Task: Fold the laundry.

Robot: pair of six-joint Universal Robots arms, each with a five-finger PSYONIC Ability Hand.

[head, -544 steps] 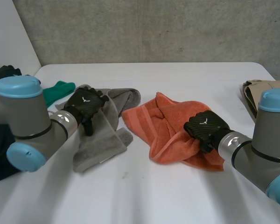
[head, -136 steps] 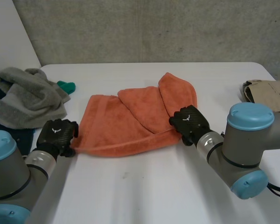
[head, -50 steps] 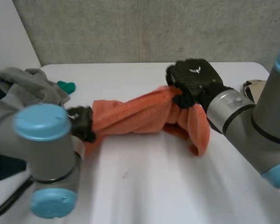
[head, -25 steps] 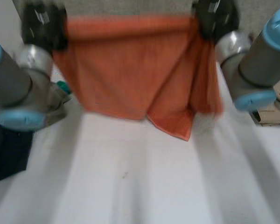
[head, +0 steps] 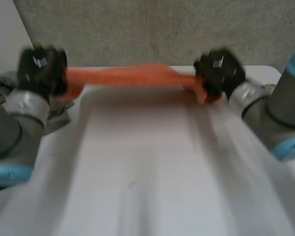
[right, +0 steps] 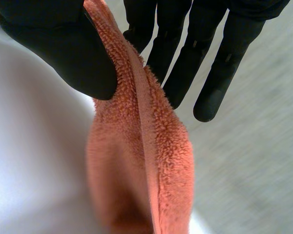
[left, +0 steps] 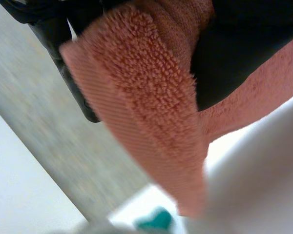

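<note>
**Orange towel, stretched between both hands**

Head view. We list one orange towel (head: 132, 76), pulled into a narrow band across the upper middle of the frame, over the far part of the white table (head: 137, 167). The left hand (head: 41, 69), upper left, is closed on one end. The right hand (head: 219, 73), upper right, is closed on the other. At the left edge lies what we take, through the blur, to be a grey cloth (head: 58, 117).

Left wrist view. A hemmed corner of the towel (left: 151, 107) hangs out of the left hand (left: 244, 48), whose thumb pinches the terry against fairly straight fingers. A green scrap (left: 156, 219) sits beyond that corner.

Right wrist view. The right hand's thumb (right: 53, 48) presses the towel's edge (right: 151, 161) against its straight fingers (right: 205, 39), a firm pinch. The loose cloth hangs below the hand.

Step in hand, as we judge it: spreading the towel out, no fold yet made. The next move calls for lowering both hands evenly, keeping the tension so the cloth lands flat before either grip lets go.
</note>
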